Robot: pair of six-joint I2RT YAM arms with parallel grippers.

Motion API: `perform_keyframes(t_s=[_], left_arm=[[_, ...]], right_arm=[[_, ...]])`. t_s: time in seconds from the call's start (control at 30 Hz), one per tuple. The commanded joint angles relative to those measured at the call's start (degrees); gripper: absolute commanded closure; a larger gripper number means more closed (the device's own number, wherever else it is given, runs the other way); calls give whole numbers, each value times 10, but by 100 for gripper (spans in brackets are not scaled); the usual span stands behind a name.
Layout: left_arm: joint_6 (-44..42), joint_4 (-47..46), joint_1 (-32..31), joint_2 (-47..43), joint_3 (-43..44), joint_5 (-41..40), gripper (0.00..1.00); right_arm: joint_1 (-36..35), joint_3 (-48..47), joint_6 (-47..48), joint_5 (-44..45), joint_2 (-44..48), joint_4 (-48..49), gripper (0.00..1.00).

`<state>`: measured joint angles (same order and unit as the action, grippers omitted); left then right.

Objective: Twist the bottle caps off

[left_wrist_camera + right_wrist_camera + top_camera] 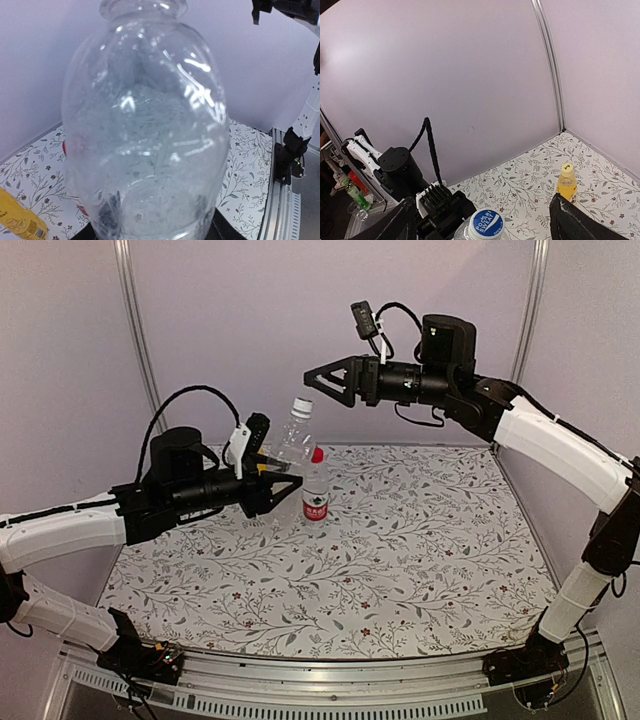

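My left gripper (283, 473) is shut on the lower body of the clear unlabelled bottle (291, 440), holding it tilted above the table. That bottle (145, 125) fills the left wrist view, with the dark fingers showing through its base. Its blue-white cap (487, 223) sits on top, below my right gripper's wide-open fingers (567, 220) without touching them. My right gripper (312, 377) hovers just above and right of that cap (302, 407). The red-labelled bottle (315, 492) with its red cap (317, 454) stands upright beside the held one. The yellow bottle (566, 184) stands with its yellow cap (567, 169) on.
A flower-patterned cloth (400, 560) covers the table. Pale walls with metal posts (138, 330) close the back and sides. A metal rail (330, 700) runs along the near edge between the arm bases. Some clutter (355, 195) lies beyond the table's near edge.
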<state>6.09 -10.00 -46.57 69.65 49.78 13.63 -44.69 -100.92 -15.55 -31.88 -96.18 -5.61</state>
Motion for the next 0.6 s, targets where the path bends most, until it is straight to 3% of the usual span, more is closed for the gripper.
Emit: perform_keyframes(t_s=[0.0, 0.57], left_arm=[[-13, 15, -13, -7, 17, -75, 51], [-24, 23, -24, -13, 17, -127, 51]], right_arm=[[-22, -35, -40, 96, -14, -15, 11], [-44, -68, -38, 99, -78, -49, 31]])
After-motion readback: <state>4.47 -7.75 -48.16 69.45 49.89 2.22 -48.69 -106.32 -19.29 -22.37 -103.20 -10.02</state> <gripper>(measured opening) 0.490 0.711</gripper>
